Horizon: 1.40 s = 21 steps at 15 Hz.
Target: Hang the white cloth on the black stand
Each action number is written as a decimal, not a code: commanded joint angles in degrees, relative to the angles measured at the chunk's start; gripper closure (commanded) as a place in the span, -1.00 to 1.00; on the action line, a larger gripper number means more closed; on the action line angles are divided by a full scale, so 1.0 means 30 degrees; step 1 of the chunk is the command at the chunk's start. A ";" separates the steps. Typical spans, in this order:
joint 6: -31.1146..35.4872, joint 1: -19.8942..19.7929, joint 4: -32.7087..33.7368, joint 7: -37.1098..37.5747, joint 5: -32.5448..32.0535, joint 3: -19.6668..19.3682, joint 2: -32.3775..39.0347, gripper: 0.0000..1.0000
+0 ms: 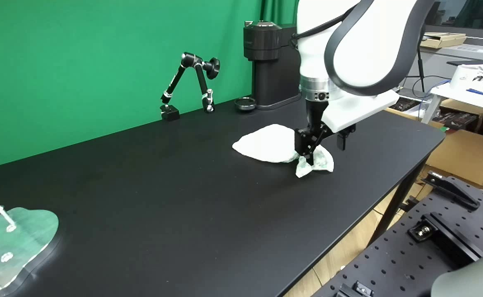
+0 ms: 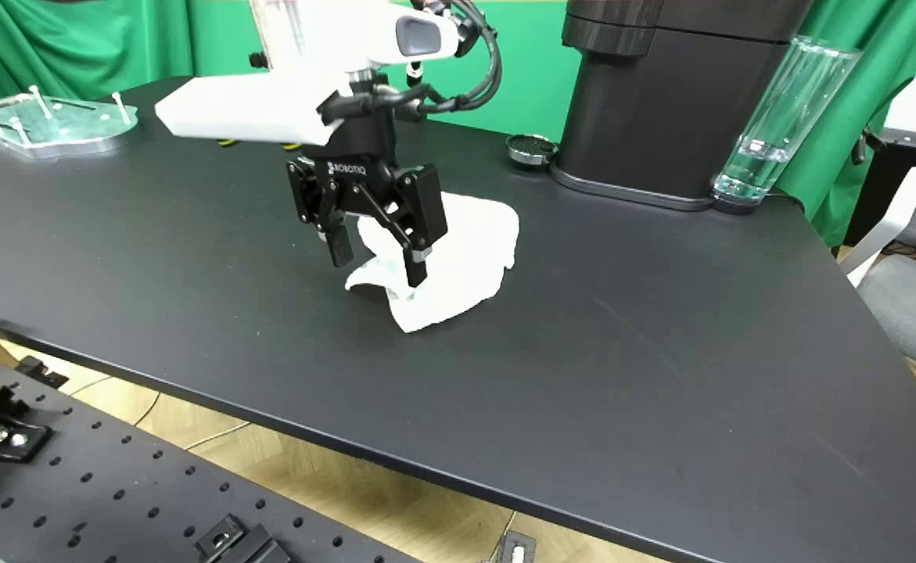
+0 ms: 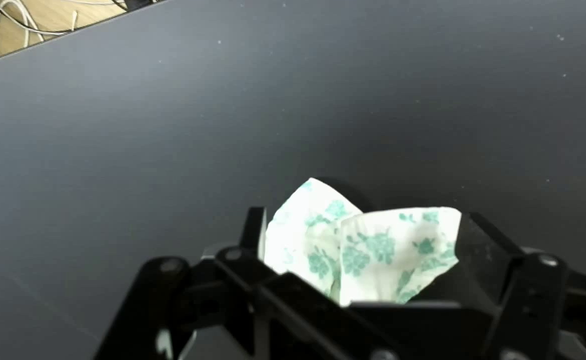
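Cloth (image 3: 365, 245) — clearly floral, wrist view only

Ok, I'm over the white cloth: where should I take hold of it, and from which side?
I'd pinch the green-patterned end of the white cloth, coming from above. That end is narrow and gathered, and the wrist view shows it framed by the open gripper; the remainder spreads wider across the table, probably harder to pinch.
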 commanded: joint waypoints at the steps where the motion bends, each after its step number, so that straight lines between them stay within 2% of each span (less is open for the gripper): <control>1: 0.1144 0.0120 0.0698 0.2312 -0.0722 -0.0272 0.1245 -0.33; 7: 0.1948 0.0246 0.1409 0.3318 -0.0536 -0.0579 0.2189 0.50; 10: 0.1627 0.0287 0.1902 0.3306 0.0007 -0.0377 0.2178 0.94; 14: 0.0737 0.0756 0.2943 0.3287 0.0954 0.0281 0.1905 1.00; 16: 0.0052 0.1045 0.3848 0.2716 0.2871 0.1387 0.1706 0.99; 17: -0.0432 0.2676 0.4439 0.1955 0.4650 0.0801 0.1565 0.99; 20: -0.2801 0.4463 0.6949 0.1777 0.7172 0.1626 0.1430 0.99; 21: -0.3551 0.5098 0.7933 0.2192 0.7426 0.1762 0.1501 0.99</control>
